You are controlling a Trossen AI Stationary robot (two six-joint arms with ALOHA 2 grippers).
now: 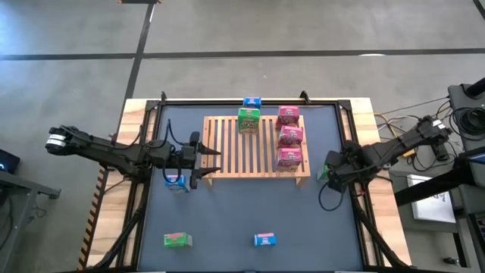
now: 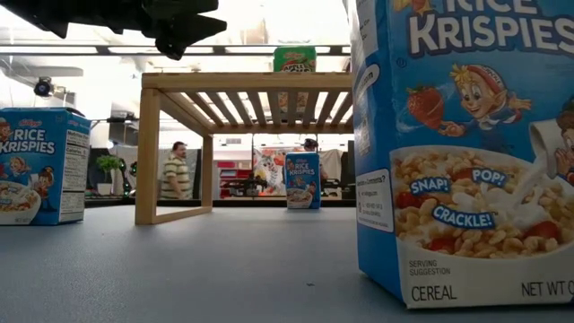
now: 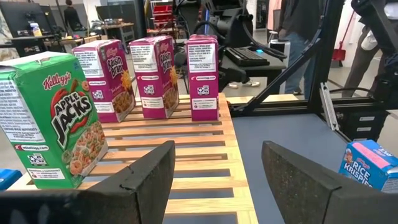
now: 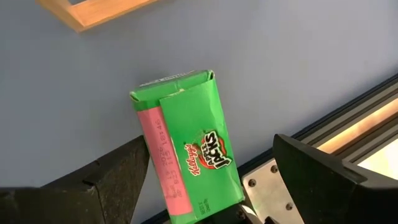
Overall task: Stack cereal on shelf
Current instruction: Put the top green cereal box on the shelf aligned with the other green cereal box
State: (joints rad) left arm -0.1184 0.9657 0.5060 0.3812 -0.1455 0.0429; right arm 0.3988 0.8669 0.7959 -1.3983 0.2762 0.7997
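The floor (image 1: pixel 303 30) around the table is grey and smooth, with dark lines (image 1: pixel 227 54) across it. Far back in the room a person in a striped shirt (image 2: pixel 177 170) stands near some shelves. Long lights (image 2: pixel 81 49) shine on the ceiling. A desk with a keyboard (image 3: pixel 245 56) sits in the room, and cables (image 1: pixel 394 120) lie beside the table.

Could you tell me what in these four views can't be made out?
- Green box between the open right gripper fingers: contact unclear; high view hides it under the arm.
- Blue box by the left gripper: arm partly covers it.
- Low view: near blue box cut off by frame edge.
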